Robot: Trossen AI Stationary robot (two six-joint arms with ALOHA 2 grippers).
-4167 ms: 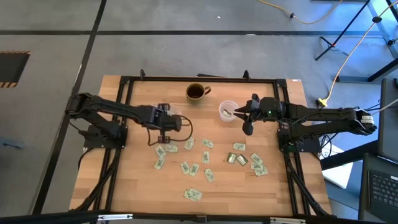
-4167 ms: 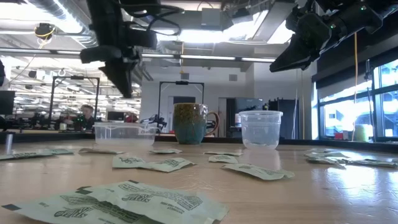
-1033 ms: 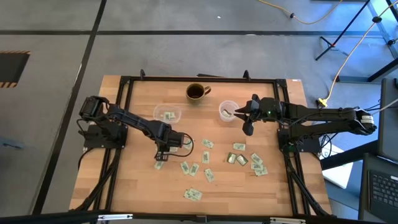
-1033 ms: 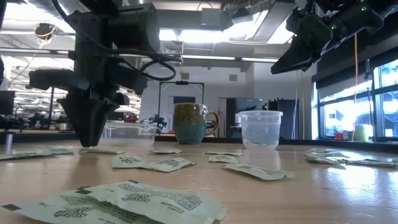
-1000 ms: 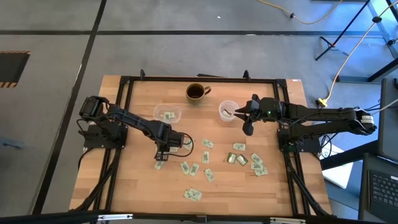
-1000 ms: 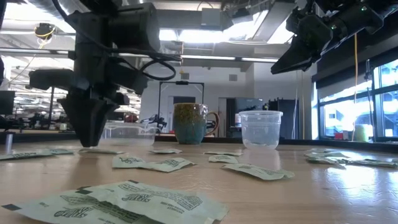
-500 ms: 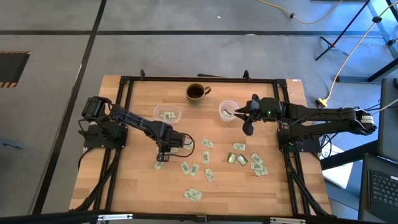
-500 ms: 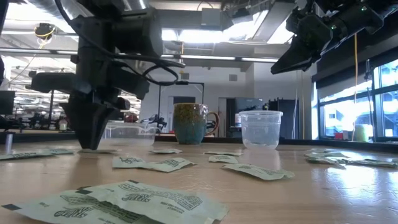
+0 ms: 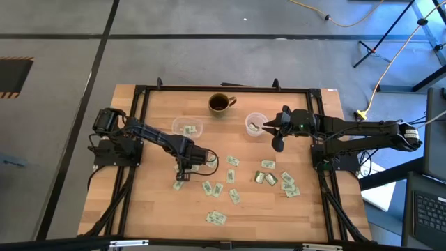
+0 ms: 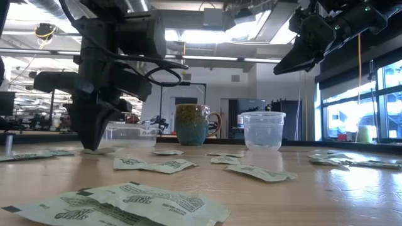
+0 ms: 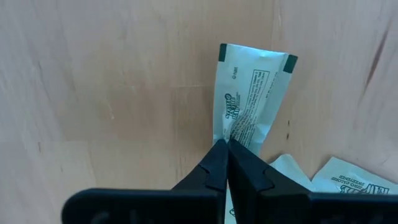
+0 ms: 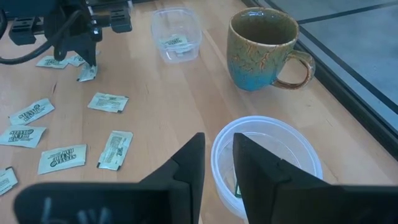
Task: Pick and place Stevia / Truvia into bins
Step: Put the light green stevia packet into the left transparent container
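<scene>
Pale green and white Stevia sachets (image 9: 230,178) lie scattered flat on the wooden table. My left gripper (image 9: 182,169) points straight down at the left end of the scatter and is shut on one sachet (image 11: 249,93). The shallow clear tub (image 9: 187,128) holds a sachet or two. The round clear cup (image 9: 255,124) stands to its right. My right gripper (image 9: 277,136) hangs open in the air beside the cup (image 12: 267,155), with nothing between its fingers. My left gripper pinches the sachet between its two fingertips at one end (image 11: 231,135), where the paper narrows and buckles inward. The fingers come from above, pointing down. The sachet's other end (image 11: 255,57) lies flat on the table.
A dark glazed mug (image 9: 220,103) with a handle stands at the table's far edge between the two bins. More sachets cluster at the right (image 9: 279,180) and near the front edge (image 9: 216,218). A black frame (image 9: 139,94) runs around the table.
My left gripper has come down onto the sachet and has shut its fingers on it. The right arm has stayed still.
</scene>
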